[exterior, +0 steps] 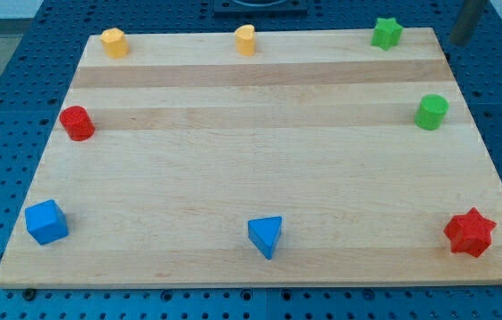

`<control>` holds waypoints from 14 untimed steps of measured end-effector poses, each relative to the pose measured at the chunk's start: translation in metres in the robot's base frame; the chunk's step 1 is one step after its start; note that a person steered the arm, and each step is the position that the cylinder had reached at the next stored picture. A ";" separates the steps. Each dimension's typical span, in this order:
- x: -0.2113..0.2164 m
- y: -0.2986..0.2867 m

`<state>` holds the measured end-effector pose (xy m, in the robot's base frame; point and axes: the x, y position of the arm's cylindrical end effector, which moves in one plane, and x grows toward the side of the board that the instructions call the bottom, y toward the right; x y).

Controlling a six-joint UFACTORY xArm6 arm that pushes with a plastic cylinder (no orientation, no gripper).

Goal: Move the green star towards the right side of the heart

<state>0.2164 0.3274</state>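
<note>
The green star (386, 33) sits at the top right of the wooden board (259, 160), near its top edge. The yellow heart (246, 40) sits at the top edge near the middle, well to the left of the star. My tip (458, 41) is at the view's top right, just off the board's right corner. It is to the right of the green star, apart from it and touching no block.
A yellow block (114, 42) is at the top left, a red cylinder (77, 123) at the left edge, and a blue cube (46, 222) at the bottom left. A blue triangle (266, 236) is at the bottom middle, a red star (470, 233) at the bottom right, and a green cylinder (431, 112) at the right edge.
</note>
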 end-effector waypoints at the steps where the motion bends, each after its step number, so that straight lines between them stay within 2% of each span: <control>1: -0.025 -0.010; 4: -0.025 -0.102; 5: -0.020 -0.113; 9: -0.013 -0.104; 11: 0.008 -0.093; 14: -0.005 -0.123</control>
<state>0.2114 0.2042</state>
